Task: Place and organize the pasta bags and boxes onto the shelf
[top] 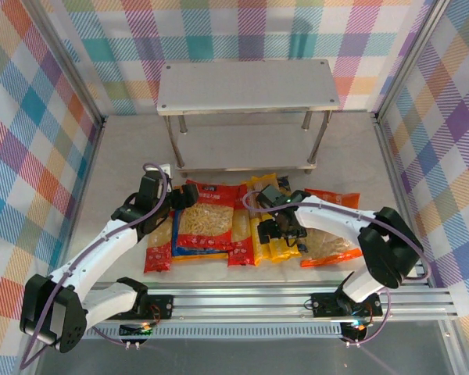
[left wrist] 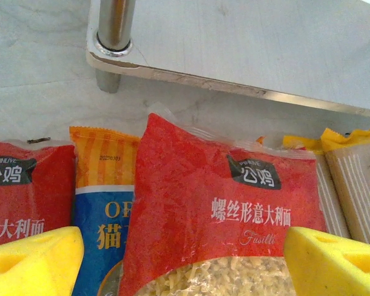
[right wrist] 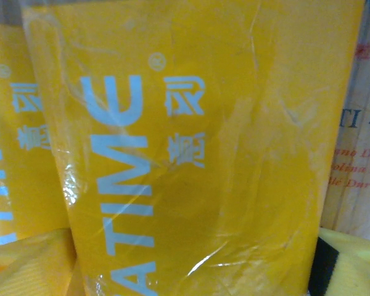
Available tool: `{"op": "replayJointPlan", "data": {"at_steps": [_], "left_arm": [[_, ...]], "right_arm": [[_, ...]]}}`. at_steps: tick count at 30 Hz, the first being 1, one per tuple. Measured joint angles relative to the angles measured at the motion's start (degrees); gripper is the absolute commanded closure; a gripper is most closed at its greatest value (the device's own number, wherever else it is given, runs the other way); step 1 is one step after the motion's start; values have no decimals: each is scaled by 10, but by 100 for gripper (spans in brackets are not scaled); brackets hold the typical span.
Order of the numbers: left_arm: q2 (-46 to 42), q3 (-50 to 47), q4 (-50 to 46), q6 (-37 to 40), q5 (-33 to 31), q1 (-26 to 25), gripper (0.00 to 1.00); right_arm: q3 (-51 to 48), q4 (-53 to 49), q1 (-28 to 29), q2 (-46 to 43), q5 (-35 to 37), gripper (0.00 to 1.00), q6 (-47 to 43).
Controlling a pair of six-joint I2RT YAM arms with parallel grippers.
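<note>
Left claw (top: 176, 201): spread wide, empty, over red bag (left wrist: 222, 203) lying flat on counter (top: 125, 156).
Right claw (top: 280, 228): straddles yellow pasta box (right wrist: 191, 154), long axis 12–6, jaws across its width. Clamped or loose, can't tell.
Shelf (top: 246, 86): 12 o'clock from both claws.
Likely next move: clamp, then carry toward 12.

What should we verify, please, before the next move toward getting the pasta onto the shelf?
1. Shelf boards free: ok.
2. Left end effector open above the red bag: ok.
3. Red bag lying on top, not pinned: ok.
4. Right end effector gripping the yellow pack: cannot tell.
5. Pasta packs shelved: not ok; they lie in front of it.
</note>
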Motion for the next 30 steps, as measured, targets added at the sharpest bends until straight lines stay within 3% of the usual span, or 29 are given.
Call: {"op": "replayJointPlan", "data": {"at_steps": [5,11,16,25,30], "left_arm": [[3,0,0,0,0,0,16],[3,0,0,0,0,0,16],[3,0,0,0,0,0,18],[3,-2,0,0,0,0,21],[3,-8,2,0,0,0,25]], "right_arm": [[1,-2,0,7,7,23,2],[1,-1,0,9,5,43,6],[3,-2,1,9,2,50,11],[3,-3,1,-3,-3,78,15],[3,-4,1,-5,-4,81,14]]}}
